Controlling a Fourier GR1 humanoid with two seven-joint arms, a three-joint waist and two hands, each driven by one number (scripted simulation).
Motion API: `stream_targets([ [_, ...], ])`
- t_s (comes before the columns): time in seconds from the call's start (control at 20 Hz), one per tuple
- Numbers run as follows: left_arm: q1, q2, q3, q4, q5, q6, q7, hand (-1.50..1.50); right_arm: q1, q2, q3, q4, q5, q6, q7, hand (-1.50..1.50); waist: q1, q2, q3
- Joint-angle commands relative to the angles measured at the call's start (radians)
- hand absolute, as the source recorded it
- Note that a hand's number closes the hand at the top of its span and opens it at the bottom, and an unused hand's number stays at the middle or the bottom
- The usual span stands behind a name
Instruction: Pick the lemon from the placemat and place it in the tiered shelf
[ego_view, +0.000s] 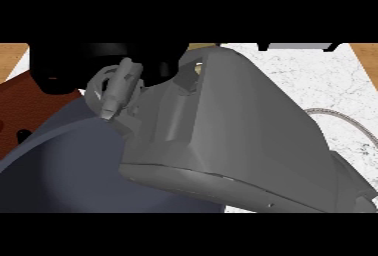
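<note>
A grey forearm (244, 135) fills most of the frame, running from the lower right up toward the upper middle, and it hides nearly everything the task concerns. At its far end a black mass in the upper left is probably a hand (96, 60), but which hand it is, how its fingers are set, and whether it has hold of anything cannot be told. The other hand cannot be made out at all. No lemon shows anywhere, so its place is unknown; it may lie under the arm or inside that dark shape. A blue-grey surface (66, 170) in the lower left may be a pot, with a reddish-brown patch (37, 107) above it at the left edge. White marbled counter (332, 80) shows in the upper right, and a thin curved wire (347, 120) at the right edge may belong to the tiered shelf. As a judgement, a lemon is light, fairly stiff and not fragile, with a waxy rind that can slip and a rounded body that rolls; it is best taken across its widest middle, fingers and thumb on opposite sides.
</note>
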Motion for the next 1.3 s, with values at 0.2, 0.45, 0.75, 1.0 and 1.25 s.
stream_targets([
  [0.2, 0.003, -0.052, -0.041, -0.01, -0.007, -0.01, 0.025, 0.0, -0.174, -0.035, -0.19, 0.28, -0.023, 0.021, -0.058, 1.5, 0.001, 0.01, -0.012],
  [0.45, -0.022, -0.061, -0.045, -0.016, -0.021, -0.003, 0.043, 0.0, -0.194, -0.019, -0.203, 0.454, -0.031, 0.017, -0.191, 1.5, 0.005, 0.014, -0.012],
  [0.75, -0.071, -0.079, -0.035, 0.034, -0.04, 0.009, 0.029, 0.0, -0.271, -0.022, -0.226, 0.628, -0.007, 0.007, -0.309, 1.5, 0.008, 0.017, -0.013],
  [1.0, -0.035, -0.1, -0.046, 0.02, -0.051, 0.006, 0.013, 0.0, -0.225, -0.041, -0.236, 0.716, 0.026, -0.046, -0.42, 1.5, 0.004, 0.016, -0.012],
  [1.25, -0.04, -0.092, -0.037, 0.032, -0.05, -0.012, 0.012, 0.0, -0.287, -0.039, -0.266, 0.858, 0.046, -0.1, -0.494, 1.5, 0.016, 0.021, -0.013],
])
